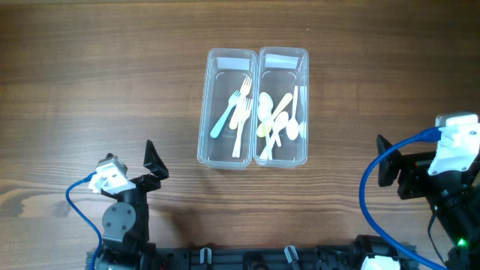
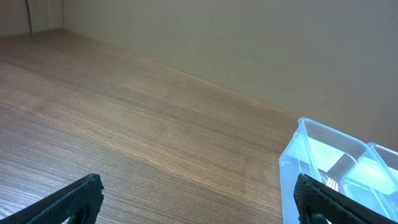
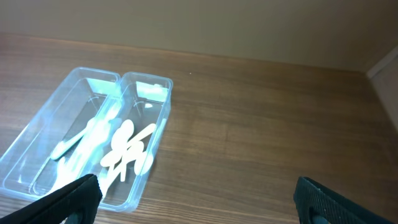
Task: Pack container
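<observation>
Two clear plastic containers stand side by side at the table's middle. The left container holds a light blue fork and two cream forks. The right container holds several cream spoons and a white utensil. My left gripper is open and empty near the front left; its view shows the left container's corner. My right gripper is open and empty at the front right, and its view shows both containers to its left.
The wooden table spreads round the containers. Blue cables loop from both arms near the front edge. A beige wall rises beyond the table's far edge.
</observation>
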`<state>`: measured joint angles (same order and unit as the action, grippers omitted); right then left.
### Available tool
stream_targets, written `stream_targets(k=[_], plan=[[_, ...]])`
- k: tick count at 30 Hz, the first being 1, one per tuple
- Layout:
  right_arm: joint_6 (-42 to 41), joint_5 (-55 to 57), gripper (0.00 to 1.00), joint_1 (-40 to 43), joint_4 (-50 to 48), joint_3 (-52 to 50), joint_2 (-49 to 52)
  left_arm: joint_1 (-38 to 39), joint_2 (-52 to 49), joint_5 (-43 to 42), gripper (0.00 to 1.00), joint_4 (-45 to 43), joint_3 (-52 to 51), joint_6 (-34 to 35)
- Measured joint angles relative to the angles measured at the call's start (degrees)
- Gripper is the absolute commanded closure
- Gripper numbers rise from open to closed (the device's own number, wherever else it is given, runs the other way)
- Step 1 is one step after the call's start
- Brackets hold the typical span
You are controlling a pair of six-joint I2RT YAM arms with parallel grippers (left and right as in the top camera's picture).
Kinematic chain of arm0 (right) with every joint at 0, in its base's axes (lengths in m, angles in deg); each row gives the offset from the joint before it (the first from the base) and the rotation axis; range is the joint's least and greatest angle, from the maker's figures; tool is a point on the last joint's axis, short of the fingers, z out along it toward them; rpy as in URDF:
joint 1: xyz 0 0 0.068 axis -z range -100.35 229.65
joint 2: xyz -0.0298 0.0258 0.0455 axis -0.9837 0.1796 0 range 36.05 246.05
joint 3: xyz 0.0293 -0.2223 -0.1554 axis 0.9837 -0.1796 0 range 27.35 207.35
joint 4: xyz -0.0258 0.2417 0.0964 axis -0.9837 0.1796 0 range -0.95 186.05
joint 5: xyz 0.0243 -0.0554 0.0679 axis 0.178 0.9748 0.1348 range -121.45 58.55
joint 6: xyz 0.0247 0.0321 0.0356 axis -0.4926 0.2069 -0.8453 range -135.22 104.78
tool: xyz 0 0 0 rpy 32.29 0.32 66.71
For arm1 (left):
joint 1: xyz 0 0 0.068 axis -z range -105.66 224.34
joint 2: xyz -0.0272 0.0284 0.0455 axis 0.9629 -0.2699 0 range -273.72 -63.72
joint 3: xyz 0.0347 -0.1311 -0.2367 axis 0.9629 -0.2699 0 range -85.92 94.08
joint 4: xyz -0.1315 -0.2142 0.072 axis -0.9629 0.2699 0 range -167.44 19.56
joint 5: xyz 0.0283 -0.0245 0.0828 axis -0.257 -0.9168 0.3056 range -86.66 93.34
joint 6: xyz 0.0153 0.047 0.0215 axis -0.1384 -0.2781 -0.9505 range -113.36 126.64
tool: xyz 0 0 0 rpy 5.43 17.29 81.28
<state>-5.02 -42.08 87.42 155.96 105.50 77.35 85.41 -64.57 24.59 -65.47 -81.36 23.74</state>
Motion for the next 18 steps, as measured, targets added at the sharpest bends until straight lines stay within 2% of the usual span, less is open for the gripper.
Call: stream_targets(k=[12,18], plan=[[0.0,0.2,0.0,0.0,0.6,0.0,0.2,0.0,0.0,0.0,0.0,0.0,0.0,0.0],[0.2,0.2,0.0,0.0,-10.4,-1.5,0.3,0.0,0.0,0.0,0.0,0.0,0.0,0.0]])
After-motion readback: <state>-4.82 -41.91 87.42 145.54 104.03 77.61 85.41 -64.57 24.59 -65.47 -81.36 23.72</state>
